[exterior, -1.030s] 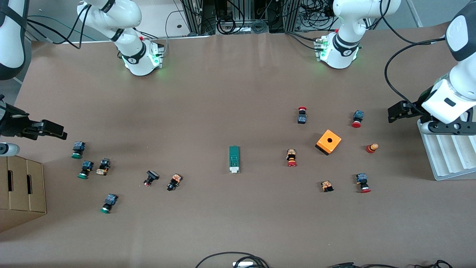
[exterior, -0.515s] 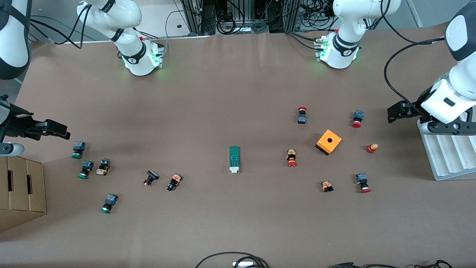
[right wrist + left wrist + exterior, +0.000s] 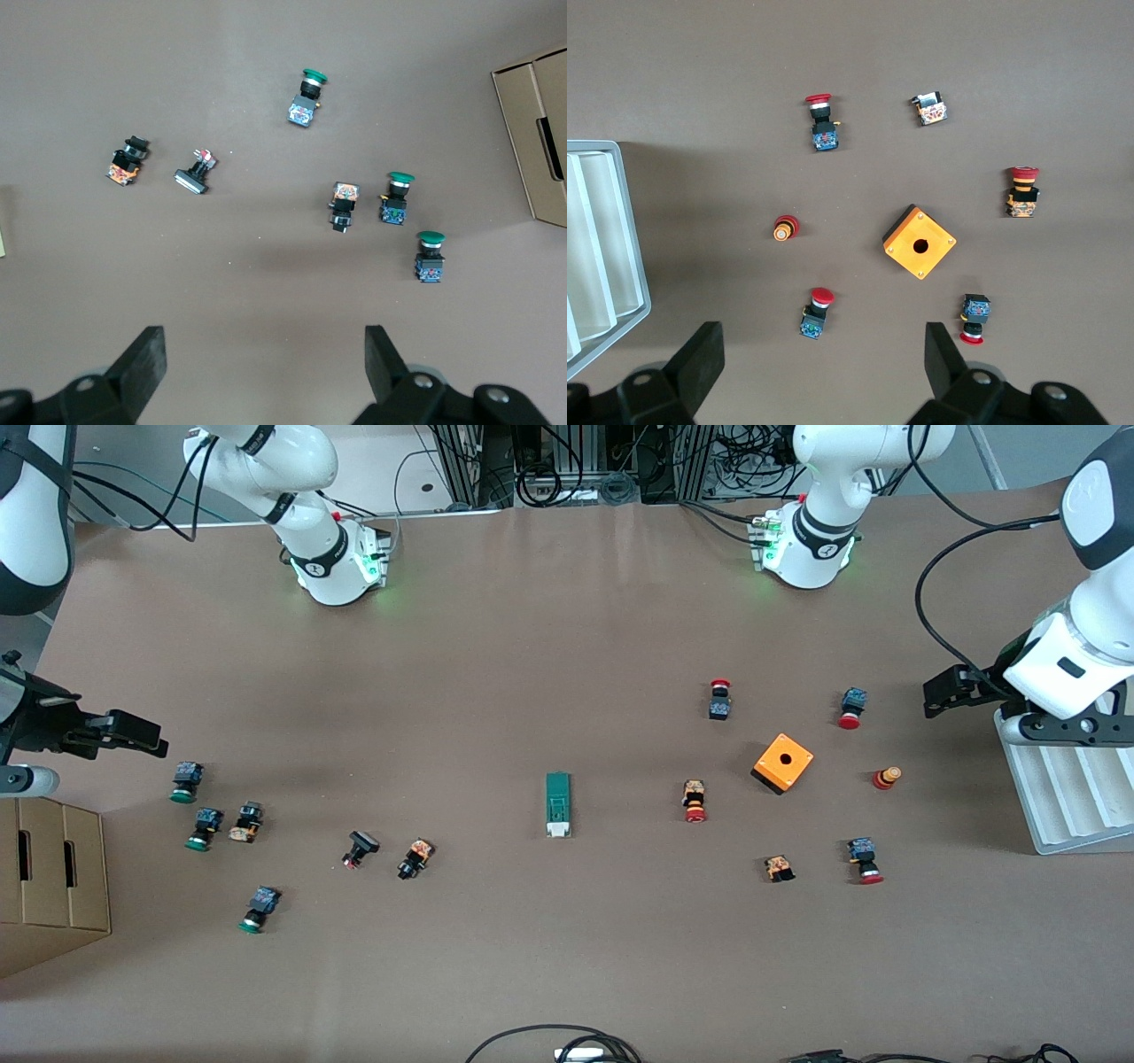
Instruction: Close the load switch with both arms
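The load switch [image 3: 557, 804] is a narrow green block with a white end, lying flat mid-table with that end toward the front camera. Only a sliver of it shows, at the left edge of the right wrist view. My left gripper [image 3: 941, 693] hangs open over the table at the left arm's end, beside the white tray; in its wrist view the left gripper [image 3: 824, 354] has nothing between its fingers. My right gripper [image 3: 137, 735] hangs open over the right arm's end of the table, close to the green push buttons, and the right gripper [image 3: 264, 354] is empty too. Both are well away from the switch.
An orange box with a hole [image 3: 783, 763] and several red push buttons [image 3: 695, 801] lie toward the left arm's end. Green push buttons [image 3: 185, 781] and other small parts [image 3: 415, 857] lie toward the right arm's end. A cardboard box [image 3: 53, 877] and a white tray [image 3: 1063, 797] stand at the table's ends.
My right gripper has crept slightly toward the middle of the table. The left gripper and the load switch have not visibly moved.
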### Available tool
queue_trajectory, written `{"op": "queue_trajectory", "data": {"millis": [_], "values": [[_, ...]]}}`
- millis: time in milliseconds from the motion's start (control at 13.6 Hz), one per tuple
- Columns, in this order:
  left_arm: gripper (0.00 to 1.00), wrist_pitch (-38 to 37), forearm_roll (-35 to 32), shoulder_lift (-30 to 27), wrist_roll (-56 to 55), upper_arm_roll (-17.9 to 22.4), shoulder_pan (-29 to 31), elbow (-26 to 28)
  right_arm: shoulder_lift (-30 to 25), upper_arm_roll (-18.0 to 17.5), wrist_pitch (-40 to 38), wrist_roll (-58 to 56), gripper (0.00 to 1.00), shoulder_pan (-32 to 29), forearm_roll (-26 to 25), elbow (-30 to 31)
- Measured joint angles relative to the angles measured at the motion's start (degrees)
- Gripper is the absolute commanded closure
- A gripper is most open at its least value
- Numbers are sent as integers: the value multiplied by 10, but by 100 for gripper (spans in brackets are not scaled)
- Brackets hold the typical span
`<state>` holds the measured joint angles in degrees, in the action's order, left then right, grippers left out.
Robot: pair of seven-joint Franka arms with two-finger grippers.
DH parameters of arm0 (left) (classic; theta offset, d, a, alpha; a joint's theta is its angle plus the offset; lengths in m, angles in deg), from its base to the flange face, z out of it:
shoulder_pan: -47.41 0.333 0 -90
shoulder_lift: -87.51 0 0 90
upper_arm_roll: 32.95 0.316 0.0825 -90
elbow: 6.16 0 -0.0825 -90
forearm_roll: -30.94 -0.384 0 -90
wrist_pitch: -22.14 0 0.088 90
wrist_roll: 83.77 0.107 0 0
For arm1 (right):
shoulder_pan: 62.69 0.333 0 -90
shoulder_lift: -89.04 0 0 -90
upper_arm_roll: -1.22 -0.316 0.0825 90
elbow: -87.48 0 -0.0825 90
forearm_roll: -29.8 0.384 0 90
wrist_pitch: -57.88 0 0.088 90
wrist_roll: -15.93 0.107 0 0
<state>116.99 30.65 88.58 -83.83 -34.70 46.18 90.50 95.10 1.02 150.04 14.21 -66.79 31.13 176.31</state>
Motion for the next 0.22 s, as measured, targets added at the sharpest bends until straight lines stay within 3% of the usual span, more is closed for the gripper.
{"op": "queue_trajectory", "data": {"millis": [221], "values": [[0, 0, 0, 0, 0, 0, 0, -1, 0, 0, 0, 0, 0, 0, 0, 0]]}}
